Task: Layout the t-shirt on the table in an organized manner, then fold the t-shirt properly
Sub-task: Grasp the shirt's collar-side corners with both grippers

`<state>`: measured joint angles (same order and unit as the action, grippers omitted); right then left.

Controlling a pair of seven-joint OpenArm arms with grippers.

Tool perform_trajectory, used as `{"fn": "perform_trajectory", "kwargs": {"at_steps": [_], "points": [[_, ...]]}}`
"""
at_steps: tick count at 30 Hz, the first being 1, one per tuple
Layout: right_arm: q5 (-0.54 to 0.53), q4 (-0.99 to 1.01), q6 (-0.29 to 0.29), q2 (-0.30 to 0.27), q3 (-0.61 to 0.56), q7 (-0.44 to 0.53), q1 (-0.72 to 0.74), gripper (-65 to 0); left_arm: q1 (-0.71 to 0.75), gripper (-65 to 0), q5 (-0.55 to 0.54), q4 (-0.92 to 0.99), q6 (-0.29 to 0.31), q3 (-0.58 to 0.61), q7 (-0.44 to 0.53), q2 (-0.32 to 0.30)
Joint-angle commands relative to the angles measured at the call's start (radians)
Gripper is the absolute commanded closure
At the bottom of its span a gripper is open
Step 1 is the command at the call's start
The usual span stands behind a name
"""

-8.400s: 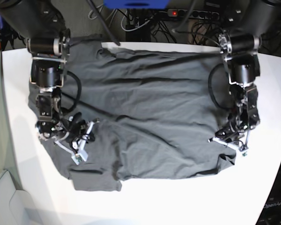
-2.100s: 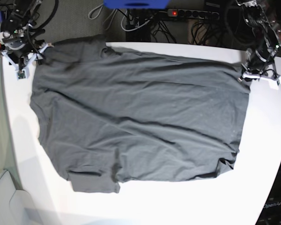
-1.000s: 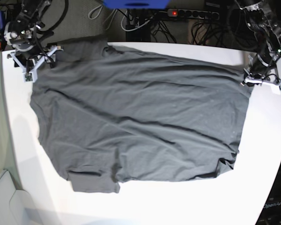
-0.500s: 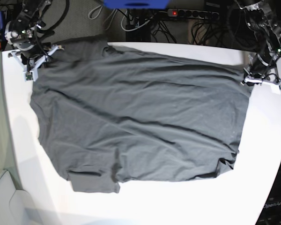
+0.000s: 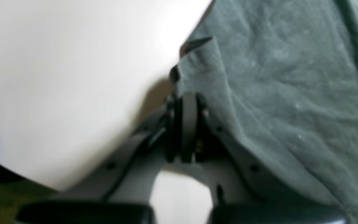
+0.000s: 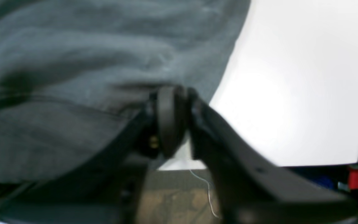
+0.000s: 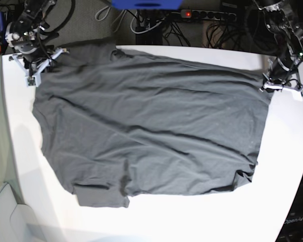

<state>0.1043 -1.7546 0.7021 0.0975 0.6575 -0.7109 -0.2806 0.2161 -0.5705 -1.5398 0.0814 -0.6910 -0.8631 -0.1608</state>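
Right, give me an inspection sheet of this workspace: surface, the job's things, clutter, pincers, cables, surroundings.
Surface: white table, bare along the near edge and both sides.
Job's things: dark grey t-shirt spread nearly flat, with creases across the middle; one sleeve lies folded at the near edge; one far corner hangs past the table's far edge.
Clutter: nothing seen on the table.
Pincers: left pincer shut on a far corner of the t-shirt; right pincer opening at the opposite far corner.
Cables: a tangle on the floor behind the table, with a power strip showing a red light.
Surroundings: blue object behind the far edge; floor in shadow.
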Motion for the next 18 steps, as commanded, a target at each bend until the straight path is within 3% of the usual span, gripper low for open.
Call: {"fn": "perform_trajectory", "kwargs": {"at_steps": [1, 4, 8, 15, 18], "points": [[-0.007, -0.02, -0.004, -0.006, 0.003, 0.018, 0.001, -18.1, -0.004, -0.1, -0.01, -0.015, 0.004, -0.006, 0.014, -0.015], [-0.012, -0.02, -0.004, -0.002, 0.005, 0.018, -0.004, -27.9, -0.004, -0.1, -0.01, -0.017, 0.004, -0.006, 0.014, -0.015], [-0.013, -0.02, -0.004, 0.001, 0.005, 0.018, -0.007, -35.7, -0.004, -0.1, -0.01, -0.02, 0.004, -0.006, 0.014, -0.015], [-0.013, -0.021, -0.004, 0.001, 0.005, 0.017, -0.007, -37.1, -0.004, -0.1, -0.01, -0.02, 0.004, -0.006, 0.014, -0.015], [-0.013, -0.017, -0.004, 0.001, 0.006, -0.036, 0.002, -37.1, -0.004, -0.1, -0.01, -0.02, 0.004, -0.005, 0.014, -0.015]]}}
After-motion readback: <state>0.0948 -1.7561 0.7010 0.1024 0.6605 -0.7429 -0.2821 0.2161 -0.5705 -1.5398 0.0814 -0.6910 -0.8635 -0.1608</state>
